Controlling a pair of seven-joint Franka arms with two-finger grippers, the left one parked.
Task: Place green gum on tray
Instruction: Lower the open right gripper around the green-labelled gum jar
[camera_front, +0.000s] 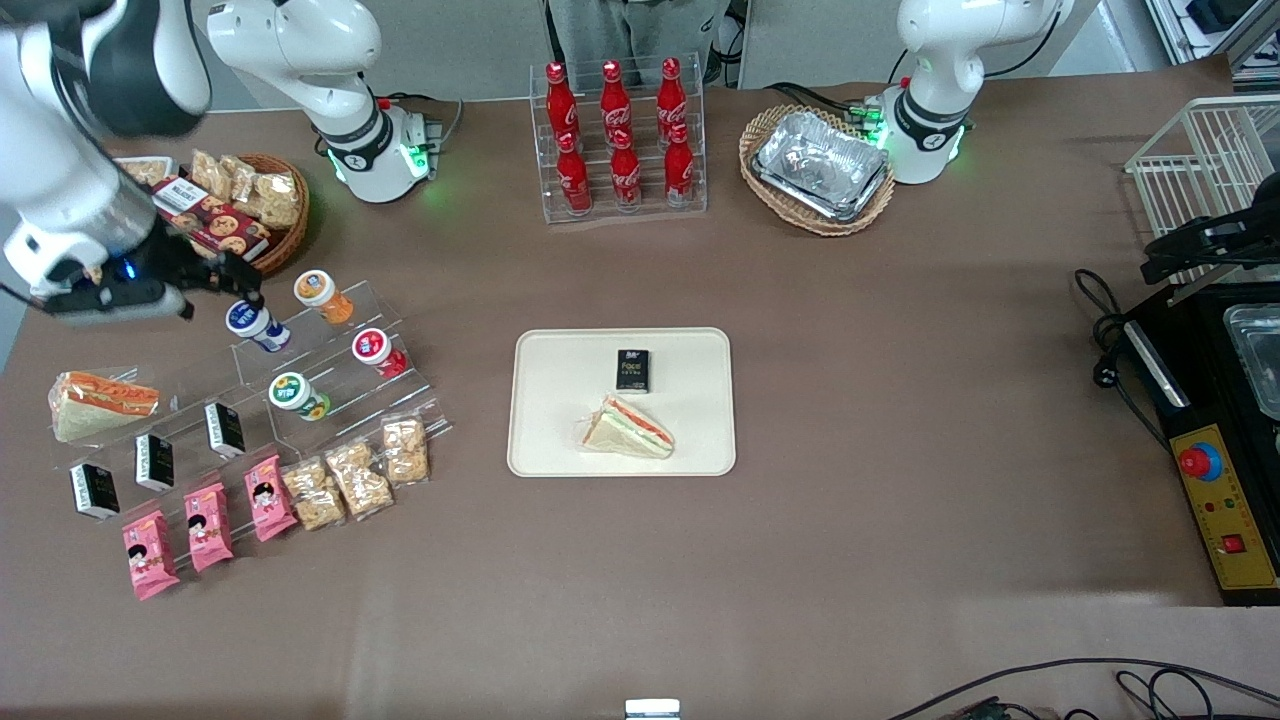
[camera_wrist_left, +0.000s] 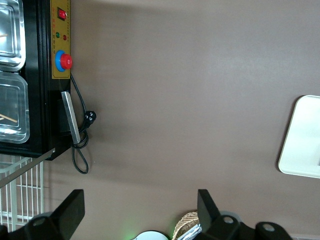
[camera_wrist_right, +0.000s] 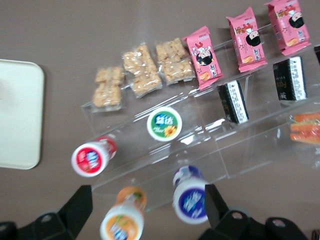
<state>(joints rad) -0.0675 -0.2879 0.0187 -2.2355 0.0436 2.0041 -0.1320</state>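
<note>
The green gum is a small jar with a white lid ringed in dark green. It lies on a step of a clear acrylic stand toward the working arm's end of the table. My gripper hovers open above the stand, over the blue-lidded and orange-lidded jars. It is farther from the front camera than the green gum and holds nothing. The cream tray lies flat at the table's middle, apart from the stand.
A blue-lidded jar, an orange-lidded jar and a red-lidded jar share the stand. A sandwich and a black box lie on the tray. Snack packets line the stand's lowest step.
</note>
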